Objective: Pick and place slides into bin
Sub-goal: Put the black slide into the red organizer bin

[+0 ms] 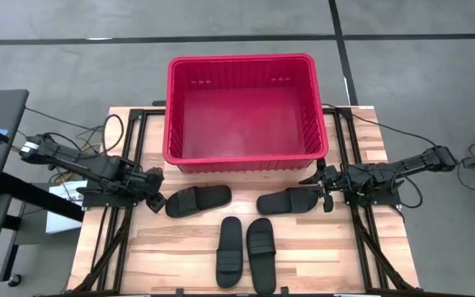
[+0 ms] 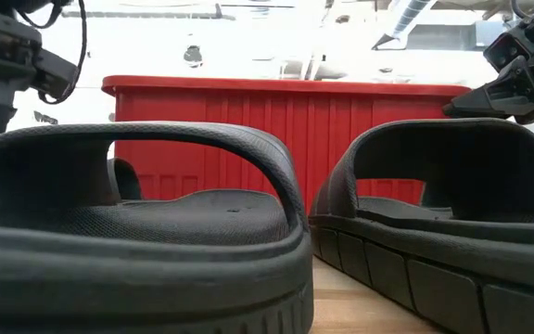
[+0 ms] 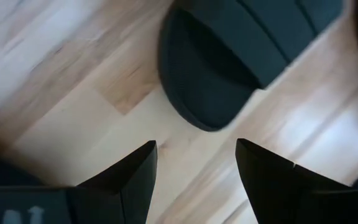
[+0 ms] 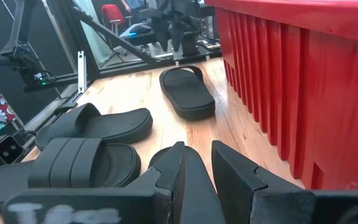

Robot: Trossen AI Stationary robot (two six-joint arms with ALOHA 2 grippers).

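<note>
Lying before the bin (image 1: 242, 59), four slides (image 1: 198, 200)

text: none legible | right wrist mount (image 4: 67, 214): pale marks, perhaps letters, too blurred to read

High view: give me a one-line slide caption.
Four slides on the table, red bin empty; left gripper open, right gripper over one slide's toe.

Two black slides stood very close to the camera, one (image 2: 128, 250) beside the other (image 2: 443, 232); behind them stood the red bin (image 2: 286, 130); the wooden bench (image 2: 360, 311) showed between.
</note>
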